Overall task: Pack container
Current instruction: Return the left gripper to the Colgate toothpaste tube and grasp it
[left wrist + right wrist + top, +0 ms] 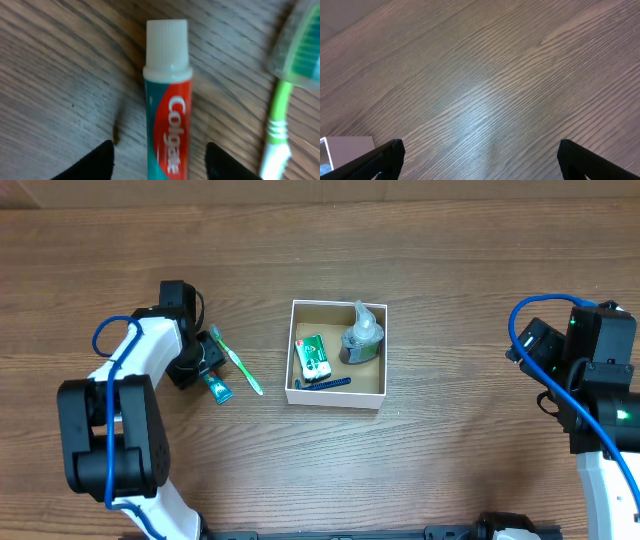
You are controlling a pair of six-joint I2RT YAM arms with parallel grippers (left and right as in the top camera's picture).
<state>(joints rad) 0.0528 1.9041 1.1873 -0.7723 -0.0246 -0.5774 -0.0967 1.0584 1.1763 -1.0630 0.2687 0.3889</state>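
The container (pixel 337 397) is a white square box with a brown inside at the table's middle. It holds a green-and-white carton (pixel 313 356), a clear bottle (pixel 361 338) and a dark blue stick (pixel 325 383). A Colgate toothpaste tube (pixel 168 110) with a white cap lies on the table left of the box, also in the overhead view (pixel 216 387). My left gripper (pixel 160 160) is open, its fingers either side of the tube with gaps. A green toothbrush (pixel 236 361) lies just right of the tube (pixel 281 115). My right gripper (pixel 477 157) is open and empty over bare wood at the far right.
The table is brown wood grain. A white corner of the box (pixel 347 150) shows at the lower left of the right wrist view. The right arm (pixel 600 380) stands well apart from the box.
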